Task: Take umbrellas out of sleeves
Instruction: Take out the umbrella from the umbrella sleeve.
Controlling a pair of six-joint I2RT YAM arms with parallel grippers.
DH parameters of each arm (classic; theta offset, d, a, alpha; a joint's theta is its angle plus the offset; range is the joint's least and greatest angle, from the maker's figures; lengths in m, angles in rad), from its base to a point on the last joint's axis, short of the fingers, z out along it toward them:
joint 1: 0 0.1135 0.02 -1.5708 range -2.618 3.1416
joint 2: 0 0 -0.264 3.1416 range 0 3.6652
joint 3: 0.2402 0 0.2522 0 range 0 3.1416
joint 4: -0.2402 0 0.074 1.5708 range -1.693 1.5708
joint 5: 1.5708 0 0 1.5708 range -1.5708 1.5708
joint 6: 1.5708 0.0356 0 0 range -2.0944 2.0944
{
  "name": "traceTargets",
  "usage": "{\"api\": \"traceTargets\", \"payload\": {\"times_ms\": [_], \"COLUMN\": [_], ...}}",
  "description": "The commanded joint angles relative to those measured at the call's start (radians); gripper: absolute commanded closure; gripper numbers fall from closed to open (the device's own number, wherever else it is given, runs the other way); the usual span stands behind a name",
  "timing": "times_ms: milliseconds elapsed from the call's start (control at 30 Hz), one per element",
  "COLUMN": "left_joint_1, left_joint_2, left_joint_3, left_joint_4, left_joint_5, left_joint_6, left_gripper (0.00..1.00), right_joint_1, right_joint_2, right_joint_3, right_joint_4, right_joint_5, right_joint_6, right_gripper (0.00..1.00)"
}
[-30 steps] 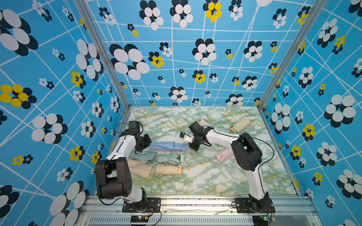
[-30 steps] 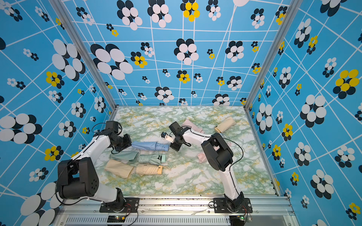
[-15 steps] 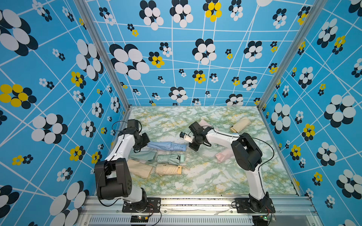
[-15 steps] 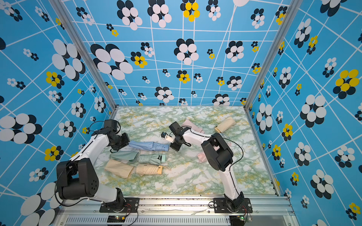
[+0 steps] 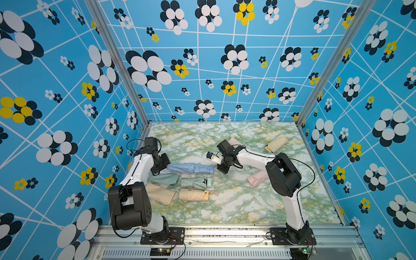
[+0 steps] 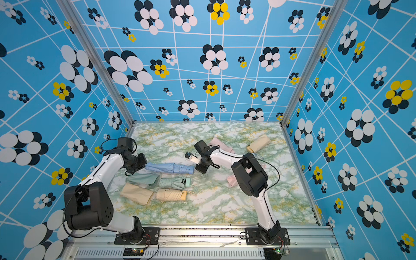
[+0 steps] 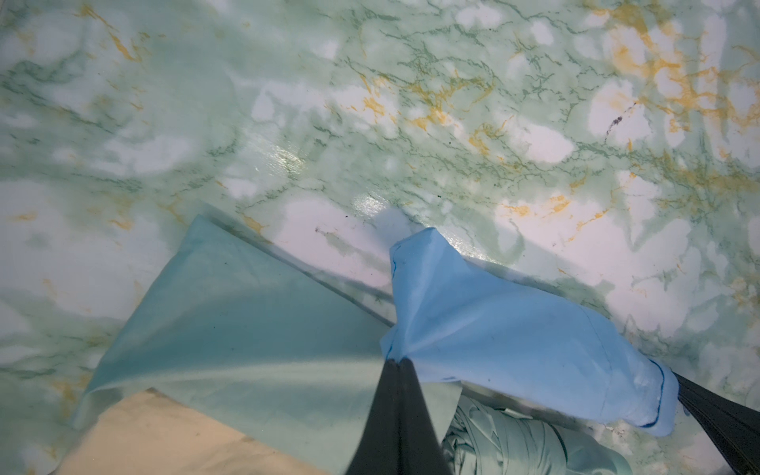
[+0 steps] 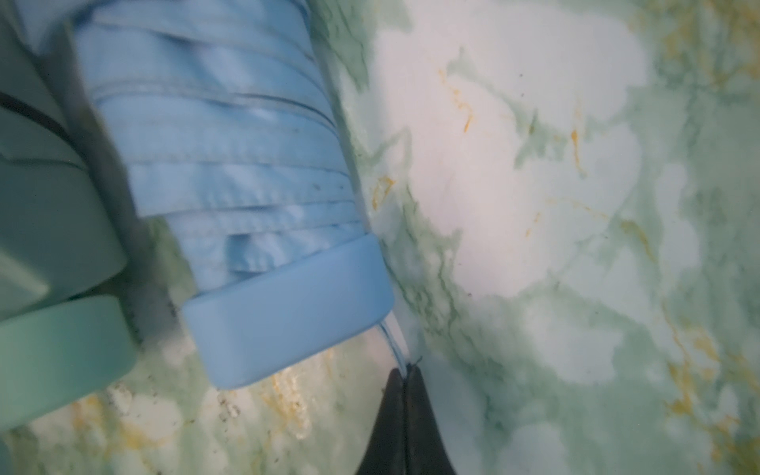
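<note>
A blue umbrella (image 5: 203,169) lies mid-table with its far end still inside a smooth blue sleeve (image 5: 180,167). My left gripper (image 5: 165,167) is shut on the sleeve's closed end; in the left wrist view the blue sleeve (image 7: 514,341) bunches at the left gripper (image 7: 398,362). At the other end, my right gripper (image 5: 219,170) is shut on the umbrella's thin wrist cord (image 8: 392,337). In the right wrist view, the right gripper (image 8: 405,370) sits just past the blue handle (image 8: 288,312). Both top views show the blue umbrella (image 6: 183,168) stretched between the arms.
Nearer the front lie a flat mint sleeve (image 5: 164,180), a mint umbrella (image 5: 195,182), a beige sleeve (image 5: 161,194) and a beige umbrella (image 5: 193,194). A pink bundle (image 5: 258,179) lies by the right arm, a beige one (image 5: 275,143) at the back right, another pink one (image 5: 235,141) behind the right wrist.
My left gripper has drawn a little to the left with the blue sleeve's end, pulling the sleeve along the umbrella. The right arm has stayed put.
</note>
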Motion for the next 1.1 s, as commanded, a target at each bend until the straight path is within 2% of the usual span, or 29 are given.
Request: {"api": "traceTargets", "payload": {"times_ms": [0,1067], "left_joint_1": [0.014,0.078], "left_joint_2": [-0.021,0.026], "left_joint_3": [0.037,0.102], "left_joint_4": [-0.028,-0.085], "left_joint_5": [-0.022,-0.045], "left_joint_6": [0.024,0.084], "left_gripper": [1.0,1.0], "right_joint_1": [0.002,0.011], "right_joint_2": [-0.018,-0.014], "right_joint_3": [-0.017,-0.019], "right_joint_4": [-0.033,-0.034], "right_joint_5": [-0.004,-0.01], "right_joint_6": [-0.001,0.001], "right_gripper": [1.0,1.0]}}
